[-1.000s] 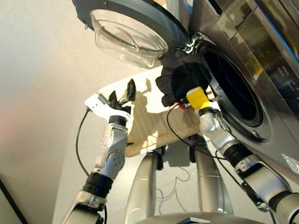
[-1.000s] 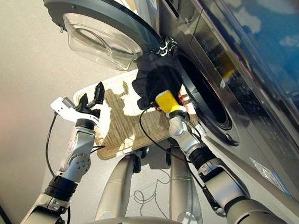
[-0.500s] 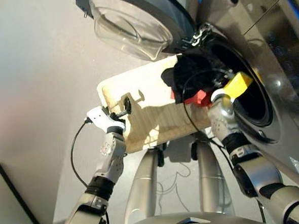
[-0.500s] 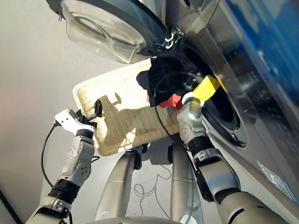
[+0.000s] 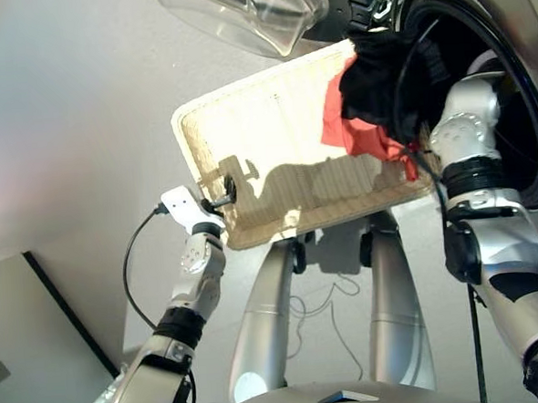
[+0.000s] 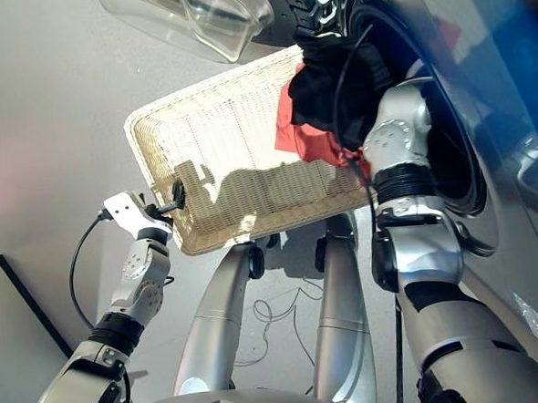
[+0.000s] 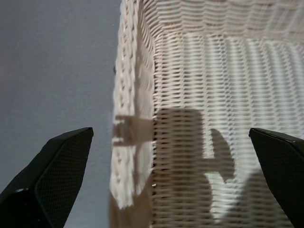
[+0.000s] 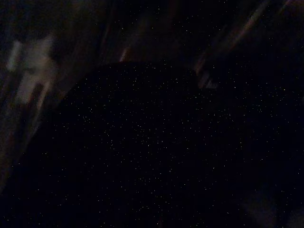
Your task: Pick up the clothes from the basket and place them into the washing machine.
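We're at the loading step: our right arm reaches into the washing machine [image 5: 510, 104] drum mouth, dragging soft, crumpled clothes, the black garment [image 5: 380, 80] bunched at the drum's rim and the coral red one [image 5: 361, 132] lying beneath it in the right end of the basket [image 5: 274, 137]. The right gripper is hidden inside, so we cannot tell how its jaws stand. Our left gripper [image 7: 161, 190] hovers spread wide at the basket's far rim, holding nothing. That cream weave looks ribbed and stiff, low-walled, round-cornered. Next, we judge, push deeper and let go so the black garment clears the drum lip.
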{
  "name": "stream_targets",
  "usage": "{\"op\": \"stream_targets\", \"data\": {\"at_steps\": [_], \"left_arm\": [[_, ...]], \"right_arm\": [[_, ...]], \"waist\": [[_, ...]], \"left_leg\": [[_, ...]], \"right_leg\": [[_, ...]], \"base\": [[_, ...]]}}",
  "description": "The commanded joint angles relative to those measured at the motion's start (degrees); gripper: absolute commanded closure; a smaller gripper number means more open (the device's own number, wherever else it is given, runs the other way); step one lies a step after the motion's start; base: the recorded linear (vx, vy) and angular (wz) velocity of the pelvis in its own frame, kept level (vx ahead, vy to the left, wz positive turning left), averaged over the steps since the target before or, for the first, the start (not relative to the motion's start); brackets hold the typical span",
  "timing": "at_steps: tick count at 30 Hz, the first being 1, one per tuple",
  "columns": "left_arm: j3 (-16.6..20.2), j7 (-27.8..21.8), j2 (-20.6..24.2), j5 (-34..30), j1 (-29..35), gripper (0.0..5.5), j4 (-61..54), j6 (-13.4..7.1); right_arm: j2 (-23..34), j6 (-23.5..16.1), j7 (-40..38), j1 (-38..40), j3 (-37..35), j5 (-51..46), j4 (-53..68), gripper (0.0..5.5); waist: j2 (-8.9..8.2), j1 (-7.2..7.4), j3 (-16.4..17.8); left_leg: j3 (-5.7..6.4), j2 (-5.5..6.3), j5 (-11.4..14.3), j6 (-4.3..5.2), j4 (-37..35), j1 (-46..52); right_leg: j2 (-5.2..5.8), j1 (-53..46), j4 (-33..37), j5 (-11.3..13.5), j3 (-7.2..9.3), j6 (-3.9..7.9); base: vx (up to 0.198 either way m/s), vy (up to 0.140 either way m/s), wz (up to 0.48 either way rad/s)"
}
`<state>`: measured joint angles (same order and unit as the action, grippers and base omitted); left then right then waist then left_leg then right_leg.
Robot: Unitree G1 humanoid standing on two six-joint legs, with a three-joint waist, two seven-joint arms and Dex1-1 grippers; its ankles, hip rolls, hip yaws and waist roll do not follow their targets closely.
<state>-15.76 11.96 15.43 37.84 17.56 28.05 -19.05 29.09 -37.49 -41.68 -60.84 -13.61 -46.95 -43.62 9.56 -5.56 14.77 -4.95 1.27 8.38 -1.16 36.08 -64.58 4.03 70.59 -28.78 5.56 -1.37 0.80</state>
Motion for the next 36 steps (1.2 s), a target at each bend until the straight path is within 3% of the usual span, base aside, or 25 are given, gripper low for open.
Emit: {"op": "stream_targets", "data": {"at_steps": [1, 3, 8, 9, 10, 14, 15, 20, 26, 30, 36], "left_arm": [[3.0, 1.4, 2.9, -2.4, -0.6, 0.00, 0.5, -2.6], [3.6, 1.7, 2.2, -2.2, -0.2, 0.00, 0.9, -2.7], [3.4, 1.1, 1.9, -1.8, -0.4, 0.00, 0.5, -3.1], [3.3, 0.9, 2.0, -1.8, -0.2, 0.00, 0.8, -3.3], [3.4, 0.8, 2.0, -1.8, -0.3, 0.00, 0.8, -3.3], [3.7, -0.2, 1.9, -1.6, -0.7, 0.00, 1.1, -3.0], [4.0, -1.2, 2.4, -1.7, -0.9, 0.00, 1.5, -2.5], [5.1, -3.3, 2.6, -1.6, -1.5, 0.00, 2.7, -1.6], [5.6, -5.2, 2.4, -1.8, -2.0, 0.00, 3.7, -1.7], [5.7, -6.5, 2.5, -2.7, -2.0, 0.00, 5.4, -1.4], [6.1, -5.8, 2.4, -3.8, -0.6, 0.00, 7.7, -1.2]], "right_arm": [[9.3, -3.4, -3.7, -0.1, 1.3, 6.5, 4.6, 5.50], [7.3, -3.7, -4.2, 3.0, 0.0, 6.4, 3.8, 5.50], [3.4, -1.9, -0.8, 6.0, 0.7, 4.5, 2.1, 5.50], [2.2, 0.5, 2.9, 6.7, 3.0, 3.0, 0.0, 3.58], [2.4, 0.4, 3.9, 6.5, 3.1, 2.1, -0.7, 0.00], [0.9, 6.4, 15.0, 9.1, 9.9, -2.1, -4.5, 0.00], [0.4, 10.4, 20.2, 10.4, 14.5, -2.4, -6.5, 0.00], [-1.0, 16.1, 28.6, 14.2, 24.2, 1.7, -5.5, 0.00], [-1.4, 19.4, 35.9, 17.2, 32.5, 7.7, -4.4, 0.00], [-2.1, 22.8, 41.8, 16.9, 41.6, 15.1, -5.8, 0.00], [-5.3, 24.3, 41.7, 14.1, 43.4, 18.7, -11.3, 0.00]], "waist": [[1.52, 2.93, -2.8], [1.43, 3.81, -3.0], [1.08, 4.16, -3.6], [0.92, 3.91, -3.8], [0.94, 4.01, -3.8], [0.23, 4.08, -3.4], [-0.52, 3.99, -3.3], [-2.09, 4.24, -3.0], [-3.33, 4.15, -2.8], [-4.28, 3.16, -2.8], [-4.26, 1.84, -2.1]], "left_leg": [[1.76, -0.09, 0.5, -1.12, -1.7, -0.6], [1.72, -0.13, 0.5, -1.07, -2.2, 0.0], [1.45, -0.10, 0.3, -1.02, -3.5, 0.9], [1.29, -0.19, 0.0, -0.88, -4.2, 1.1], [1.27, -0.19, -0.1, -0.87, -4.3, 1.2], [1.00, -0.51, -0.7, -0.53, -5.0, 1.7], [1.01, -0.65, -1.0, -0.38, -5.0, 1.8], [1.33, -0.71, -2.2, -0.01, -6.2, 2.3], [2.32, -0.36, -3.6, 0.15, -7.8, 2.8], [3.18, 0.05, -4.5, 0.12, -8.4, 2.9], [3.80, 0.49, -5.1, 0.16, -9.0, 2.5]], "right_leg": [[-1.90, -1.8, -3.6, -7.0, 2.51, 1.35], [-2.11, -2.3, -3.1, -6.9, 2.38, 1.30], [-2.12, -3.1, -1.8, -6.3, 2.22, 1.16], [-2.00, -3.5, -1.0, -6.0, 2.18, 1.13], [-2.01, -3.5, -0.9, -5.9, 2.17, 1.13], [-1.85, -4.5, 0.2, -5.3, 2.50, 0.97], [-1.76, -5.2, 0.9, -4.8, 2.76, 0.89], [-1.54, -6.8, 2.7, -3.9, 3.66, 0.72], [-1.08, -8.1, 4.4, -3.2, 4.78, 0.83], [-0.61, -8.7, 4.5, -3.4, 5.66, 0.76], [-0.14, -8.4, 4.3, -3.9, 6.25, 0.83]], "base": [[0.000, 0.000, 0.000], [0.000, 0.000, 0.000], [0.000, 0.000, 0.000], [0.000, 0.000, 0.000], [0.000, 0.000, 0.000], [-0.013, -0.011, -0.006], [0.000, 0.000, 0.000], [-0.007, -0.013, -0.006], [-0.002, -0.010, 0.017], [0.003, -0.013, 0.090], [0.000, 0.000, 0.000]]}}
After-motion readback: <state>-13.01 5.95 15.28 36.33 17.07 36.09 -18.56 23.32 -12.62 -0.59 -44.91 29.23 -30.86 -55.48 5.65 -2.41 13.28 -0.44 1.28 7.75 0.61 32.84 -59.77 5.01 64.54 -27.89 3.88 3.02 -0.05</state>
